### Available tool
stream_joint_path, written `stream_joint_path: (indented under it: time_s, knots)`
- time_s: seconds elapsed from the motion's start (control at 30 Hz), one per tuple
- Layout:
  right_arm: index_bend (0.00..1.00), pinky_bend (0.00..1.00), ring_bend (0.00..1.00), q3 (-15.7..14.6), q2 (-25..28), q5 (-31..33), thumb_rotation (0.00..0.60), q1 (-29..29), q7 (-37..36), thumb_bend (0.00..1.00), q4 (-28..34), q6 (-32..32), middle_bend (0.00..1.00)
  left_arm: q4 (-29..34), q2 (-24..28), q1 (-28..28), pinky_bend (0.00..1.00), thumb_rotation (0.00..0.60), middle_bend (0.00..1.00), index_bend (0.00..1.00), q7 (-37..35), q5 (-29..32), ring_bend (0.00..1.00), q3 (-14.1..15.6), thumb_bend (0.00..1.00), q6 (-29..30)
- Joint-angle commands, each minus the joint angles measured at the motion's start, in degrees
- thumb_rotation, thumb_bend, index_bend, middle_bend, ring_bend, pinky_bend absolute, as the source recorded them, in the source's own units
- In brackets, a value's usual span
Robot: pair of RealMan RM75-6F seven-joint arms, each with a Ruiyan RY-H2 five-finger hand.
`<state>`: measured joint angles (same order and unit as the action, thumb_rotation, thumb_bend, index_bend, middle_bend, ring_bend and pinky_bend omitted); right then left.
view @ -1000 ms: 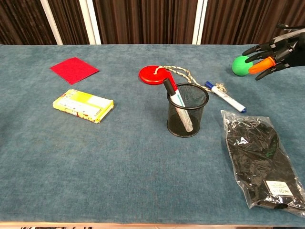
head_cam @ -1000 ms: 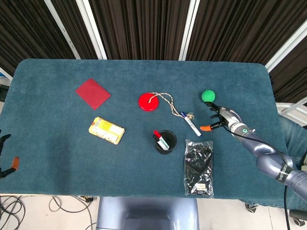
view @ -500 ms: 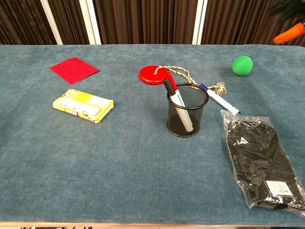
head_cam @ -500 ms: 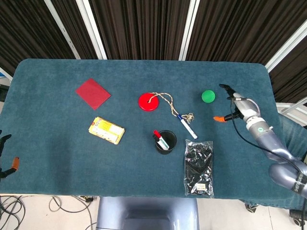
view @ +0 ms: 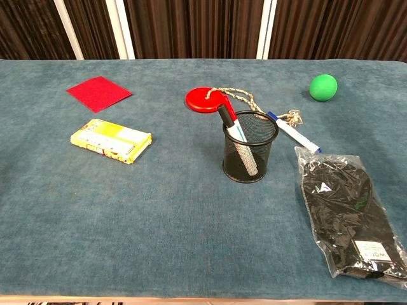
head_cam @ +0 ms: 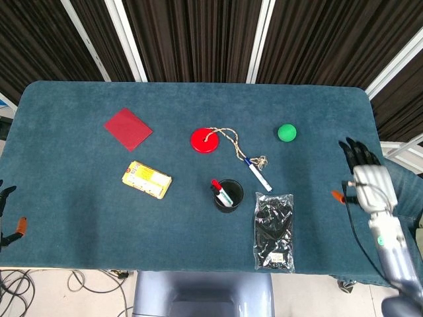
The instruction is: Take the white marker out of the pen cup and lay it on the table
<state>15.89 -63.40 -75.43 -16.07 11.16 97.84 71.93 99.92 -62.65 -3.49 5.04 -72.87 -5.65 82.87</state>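
Observation:
The black mesh pen cup (head_cam: 229, 195) (view: 250, 147) stands near the middle of the table. A white marker with a red cap (head_cam: 220, 191) (view: 233, 131) leans inside it. Another white marker with a blue cap (head_cam: 258, 174) (view: 294, 134) lies flat on the cloth, right of the cup, by a knotted cord. My right hand (head_cam: 362, 175) hovers at the table's right edge, far from the cup, with its fingers spread and holding nothing. Only the fingertips of my left hand (head_cam: 8, 210) show, past the left edge, apart and empty. Neither hand appears in the chest view.
A green ball (head_cam: 286, 133) (view: 323, 87), a red disc with a cord (head_cam: 204, 140), a red square (head_cam: 127, 128), a yellow packet (head_cam: 147, 179) and a black bagged item (head_cam: 274, 230) (view: 349, 215) lie around the cup on the blue cloth (head_cam: 79, 231).
My right hand has drawn back from beside the green ball to the table's right edge and left the chest view. The blue-capped marker shifted slightly left early on.

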Motion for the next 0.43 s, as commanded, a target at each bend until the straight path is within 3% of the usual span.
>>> stream_joint_path:
  time_s: [0.03, 0.2, 0.43]
  knots:
    - [0.00, 0.17, 0.00, -6.54, -4.89, -5.64, 0.600, 6.00, 4.85, 0.19, -2.33, 8.24, 0.00, -0.07, -0.04, -0.02, 0.03, 0.600, 0.00, 0.14, 0.11, -0.02, 0.00, -0.02, 0.40, 0.02]
    - [0.00, 0.17, 0.00, -9.08, -8.04, -8.21, 0.600, 8.88, 5.69, 0.19, -5.53, 13.38, 0.00, -0.22, -0.18, -0.01, 0.03, 0.600, 0.00, 0.14, 0.28, -0.14, 0.00, -0.03, 0.40, 0.20]
    - [0.00, 0.17, 0.00, -10.84, -9.86, -10.84, 0.600, 10.22, 5.62, 0.19, -7.09, 15.96, 0.00, -0.38, -0.20, -0.01, 0.03, 0.600, 0.00, 0.15, 0.62, -0.30, 0.00, 0.06, 0.40, 0.26]
